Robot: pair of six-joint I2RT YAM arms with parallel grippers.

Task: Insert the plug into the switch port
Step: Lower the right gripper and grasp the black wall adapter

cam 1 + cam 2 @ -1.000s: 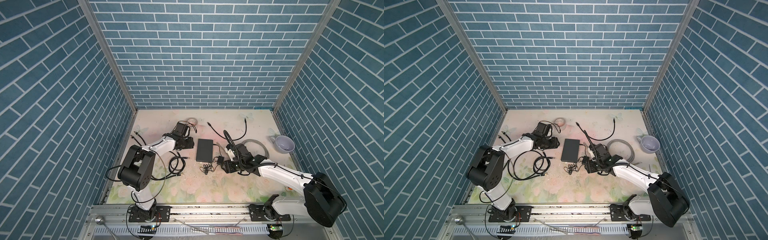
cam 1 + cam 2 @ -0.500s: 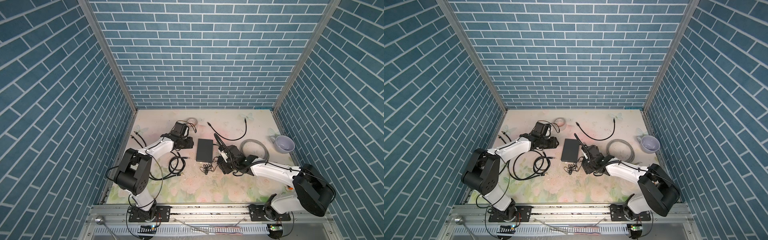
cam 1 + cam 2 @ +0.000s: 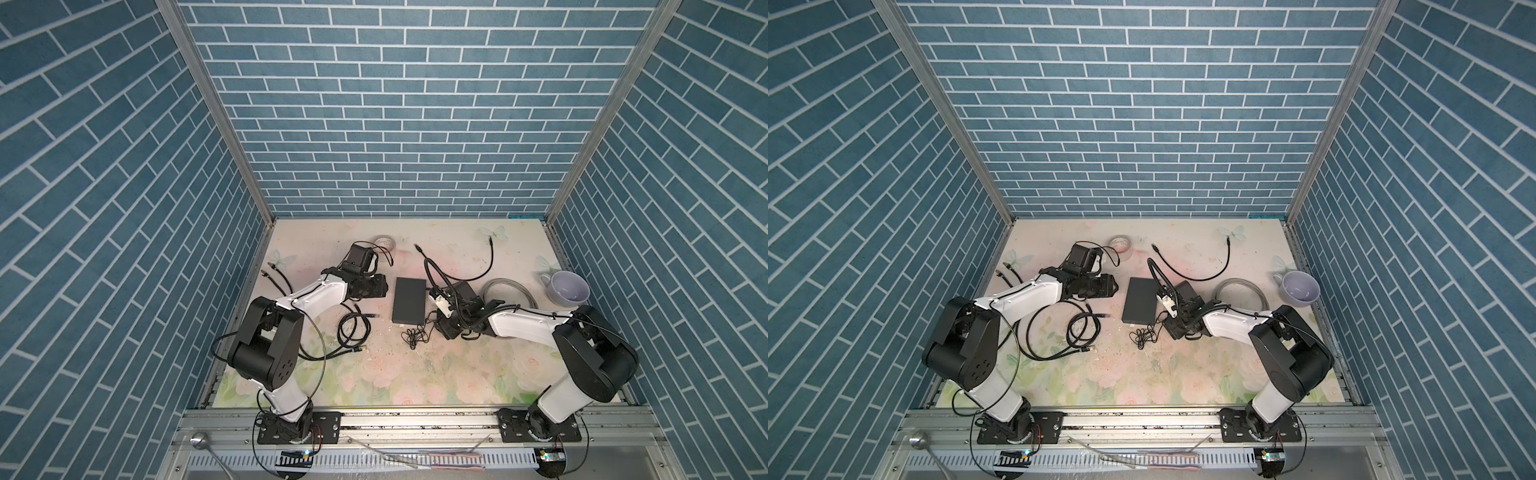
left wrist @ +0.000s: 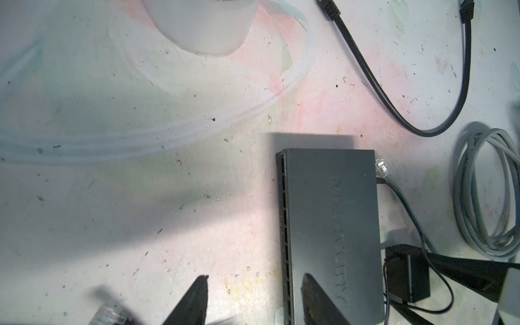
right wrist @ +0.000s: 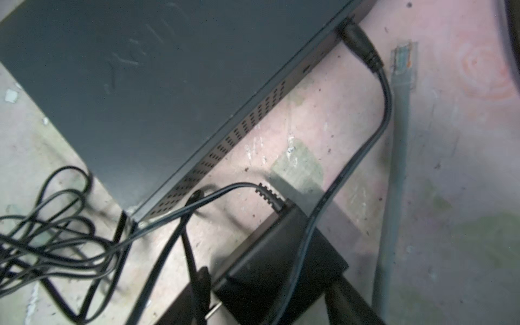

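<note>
The switch [image 3: 410, 306] [image 3: 1139, 305] lies flat mid-table, its row of ports facing my left gripper [image 3: 384, 286] [image 4: 256, 275]. That gripper is open, one finger above the switch's top [image 4: 332, 225], the other over bare table. A black round plug [image 5: 360, 47] sits in a socket on the switch's far edge [image 5: 253, 118]. A clear plug [image 5: 403, 56] [image 4: 381, 166] on a grey cable lies loose beside it. My right gripper [image 3: 436, 325] [image 5: 274, 292] is open, its fingers flanking the black power adapter [image 5: 281, 261]; a metal prong shows by one finger.
A thin tangled wire [image 3: 413, 336] lies in front of the switch. A black cable coil [image 3: 353, 328] lies at the left and a grey cable coil [image 3: 509, 291] at the right. A lilac mug [image 3: 567, 286] stands far right; a tape roll [image 3: 384, 242] and a curved black cable [image 3: 465, 270] lie behind.
My right arm's elbow has swung left and its gripper has slid a little toward the switch, around the adapter, with the jaws as wide as before. The left gripper has stayed in place.
</note>
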